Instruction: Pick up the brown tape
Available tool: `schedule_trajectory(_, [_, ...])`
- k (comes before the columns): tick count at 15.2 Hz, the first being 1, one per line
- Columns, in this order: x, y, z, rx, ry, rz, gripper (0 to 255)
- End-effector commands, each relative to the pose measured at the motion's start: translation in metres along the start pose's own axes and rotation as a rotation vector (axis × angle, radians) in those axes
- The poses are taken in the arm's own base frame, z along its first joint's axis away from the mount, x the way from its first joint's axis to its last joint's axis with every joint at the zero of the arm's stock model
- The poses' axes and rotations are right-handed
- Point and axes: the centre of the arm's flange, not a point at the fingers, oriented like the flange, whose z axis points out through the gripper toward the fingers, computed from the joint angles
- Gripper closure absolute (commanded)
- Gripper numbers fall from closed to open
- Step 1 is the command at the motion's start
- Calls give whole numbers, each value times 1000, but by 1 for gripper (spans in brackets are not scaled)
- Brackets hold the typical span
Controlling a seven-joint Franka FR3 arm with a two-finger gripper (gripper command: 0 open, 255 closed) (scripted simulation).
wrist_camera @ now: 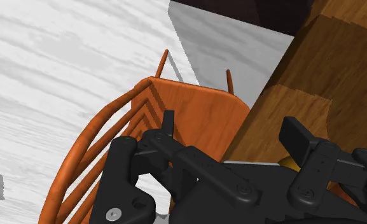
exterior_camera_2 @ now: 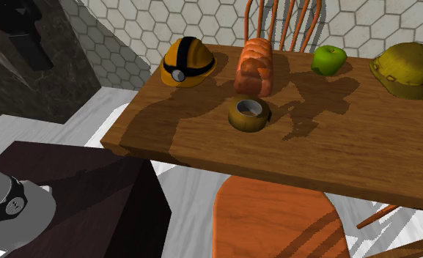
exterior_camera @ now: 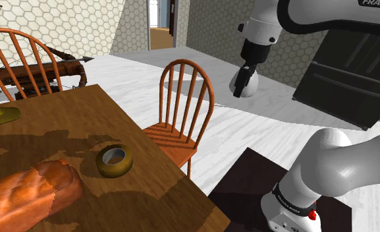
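- Wooden counter [exterior_camera_2: 334,154]: brown tape [exterior_camera: 114,160] lies flat near the edge facing the orange chair [exterior_camera: 170,137], with bare wood around it and a bread loaf [exterior_camera: 33,191] near.
- Gripper [exterior_camera: 240,87]: over white floor [exterior_camera: 261,132], well apart from the counter; fingers [wrist_camera: 168,124] apart, holding nothing.
- Writing: "FRAN", cut off, on arm [exterior_camera: 326,16].

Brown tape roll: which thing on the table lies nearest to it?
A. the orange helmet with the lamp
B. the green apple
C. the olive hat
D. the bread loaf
D: in the second exterior view the tape roll sits just off the end of the bread loaf, and the other three things lie clearly farther away.
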Motion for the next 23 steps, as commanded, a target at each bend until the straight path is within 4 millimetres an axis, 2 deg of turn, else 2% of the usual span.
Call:
schedule_trajectory(1, [0,0,0,0,0,0,0])
schedule_trajectory(23, [191,-138,163,46,9,-36,0])
